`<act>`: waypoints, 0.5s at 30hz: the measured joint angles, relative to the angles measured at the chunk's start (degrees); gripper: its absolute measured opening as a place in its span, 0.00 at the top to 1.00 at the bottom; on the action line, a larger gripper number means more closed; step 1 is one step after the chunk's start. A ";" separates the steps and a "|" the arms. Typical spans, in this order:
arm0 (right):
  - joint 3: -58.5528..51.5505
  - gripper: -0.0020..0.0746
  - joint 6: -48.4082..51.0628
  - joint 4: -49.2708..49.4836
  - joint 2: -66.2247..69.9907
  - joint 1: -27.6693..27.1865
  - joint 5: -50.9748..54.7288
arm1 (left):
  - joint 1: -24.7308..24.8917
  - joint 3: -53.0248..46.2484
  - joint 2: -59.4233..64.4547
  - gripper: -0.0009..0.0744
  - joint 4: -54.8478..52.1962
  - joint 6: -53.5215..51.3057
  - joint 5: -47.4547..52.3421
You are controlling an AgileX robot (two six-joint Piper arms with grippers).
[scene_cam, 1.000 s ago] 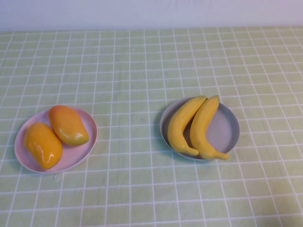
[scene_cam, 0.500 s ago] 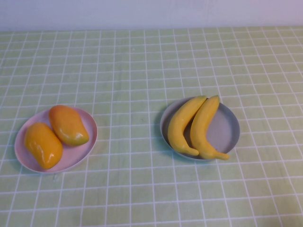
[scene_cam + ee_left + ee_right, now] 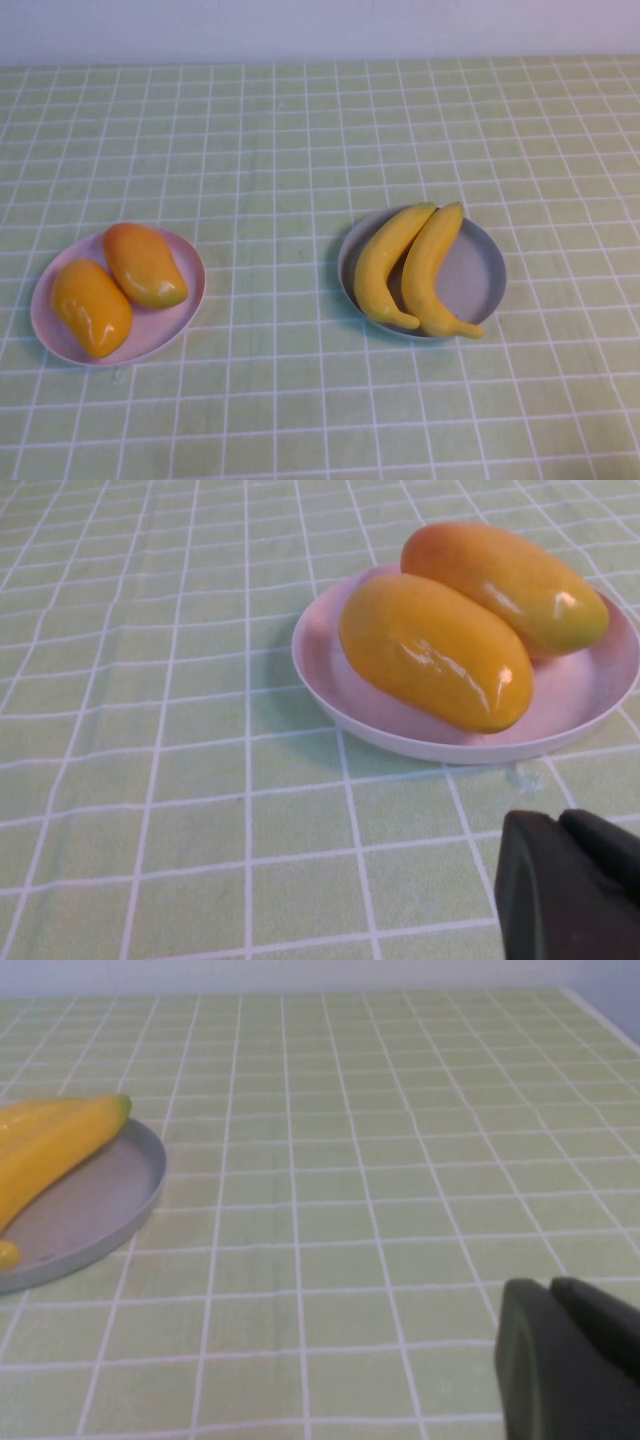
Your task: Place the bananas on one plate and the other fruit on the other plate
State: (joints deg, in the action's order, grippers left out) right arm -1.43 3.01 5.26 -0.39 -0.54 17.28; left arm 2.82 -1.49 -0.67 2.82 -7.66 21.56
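Two yellow bananas (image 3: 405, 265) lie side by side on the grey-blue plate (image 3: 475, 275) at the right of the table. Two orange mangoes (image 3: 120, 280) lie on the pale pink plate (image 3: 180, 315) at the left. Neither gripper shows in the high view. In the left wrist view the mangoes (image 3: 440, 650) and pink plate (image 3: 590, 695) lie ahead of my left gripper (image 3: 562, 825), whose fingers are pressed together with nothing between them. In the right wrist view the bananas (image 3: 50, 1145) and grey-blue plate (image 3: 100, 1210) lie off to the side of my right gripper (image 3: 552, 1295), also shut and empty.
The table is covered by a green cloth with a white grid (image 3: 300, 150). A pale wall runs along the far edge. The table's right edge shows in the right wrist view (image 3: 600, 1020).
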 joint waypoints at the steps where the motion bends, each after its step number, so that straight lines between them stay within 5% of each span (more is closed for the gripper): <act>1: 0.00 0.99 0.66 0.56 0.00 0.00 0.71 | 0.00 0.00 0.00 0.99 0.00 0.00 0.00; 15: 0.00 0.99 2.38 1.70 0.00 0.00 2.33 | 0.00 0.00 0.00 0.99 0.00 0.00 0.00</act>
State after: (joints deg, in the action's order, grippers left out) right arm -1.43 5.39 6.96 -0.39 -0.54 19.61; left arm 2.82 -1.49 -0.67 2.82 -7.66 21.56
